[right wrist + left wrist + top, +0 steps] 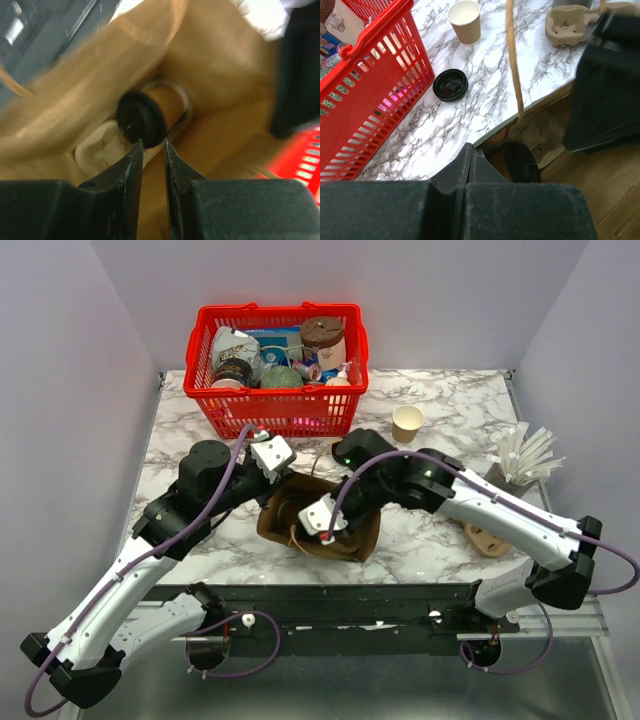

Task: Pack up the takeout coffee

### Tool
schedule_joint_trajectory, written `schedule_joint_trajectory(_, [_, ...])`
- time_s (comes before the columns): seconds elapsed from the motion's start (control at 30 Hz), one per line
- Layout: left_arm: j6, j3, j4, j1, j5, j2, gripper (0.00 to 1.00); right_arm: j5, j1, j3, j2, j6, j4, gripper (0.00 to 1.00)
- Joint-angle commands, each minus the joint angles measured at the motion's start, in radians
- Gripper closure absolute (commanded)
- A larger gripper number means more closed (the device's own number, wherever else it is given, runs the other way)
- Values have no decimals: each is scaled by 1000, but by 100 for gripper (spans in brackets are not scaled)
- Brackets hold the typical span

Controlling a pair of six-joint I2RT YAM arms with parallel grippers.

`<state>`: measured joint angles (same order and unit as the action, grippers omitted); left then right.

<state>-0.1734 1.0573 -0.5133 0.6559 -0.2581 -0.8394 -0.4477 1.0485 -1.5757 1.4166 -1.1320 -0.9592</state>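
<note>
An open tan paper cup with a white rim stands on the marble table behind the bag; it also shows in the left wrist view (465, 21). A brown paper bag (352, 540) stands open at the table's middle. My left gripper (272, 455) is shut on the bag's rim (500, 131). My right gripper (152, 145) is inside the bag, narrowly open and empty, its tips just short of the takeout coffee, a tan cup with a black lid (141, 120). That cup sits tilted in a pale pulp carrier (97, 150) at the bag's bottom.
A loose black lid (450, 85) lies on the table between the red basket (275, 405) and the bag. A second pulp carrier (570, 22) sits at the right. A holder of white stirrers (525, 455) stands at the far right. The basket holds several items.
</note>
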Motion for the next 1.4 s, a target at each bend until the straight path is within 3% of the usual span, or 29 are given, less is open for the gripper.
schedule_joint_trajectory(0.0, [34, 1, 19, -1, -20, 31, 100, 214, 60, 51, 73, -61, 65, 63])
schedule_joint_trajectory(0.07, [41, -5, 22, -1, -26, 36, 100, 269, 70, 39, 96, -57, 77, 60])
schedule_joint_trajectory(0.2, [66, -22, 36, -1, -27, 37, 100, 336, 80, 8, 169, -61, 62, 36])
schedule_joint_trajectory(0.4, [107, -31, 70, -1, -40, 17, 100, 366, 76, 36, 193, -123, 62, 25])
schedule_joint_trajectory(0.77, [94, -28, 70, -2, -87, -18, 100, 250, 15, 49, 251, -210, 48, 21])
schedule_joint_trajectory(0.93, [81, -29, 49, -4, -119, -23, 100, 264, 4, 39, 295, -238, 48, 29])
schedule_joint_trajectory(1.1, [75, -19, 12, -6, -81, -47, 100, 354, 4, 25, 301, -230, 50, 30])
schedule_joint_trajectory(1.37, [89, -31, 16, -12, -159, -67, 100, 408, -19, 33, 386, -236, 36, 32])
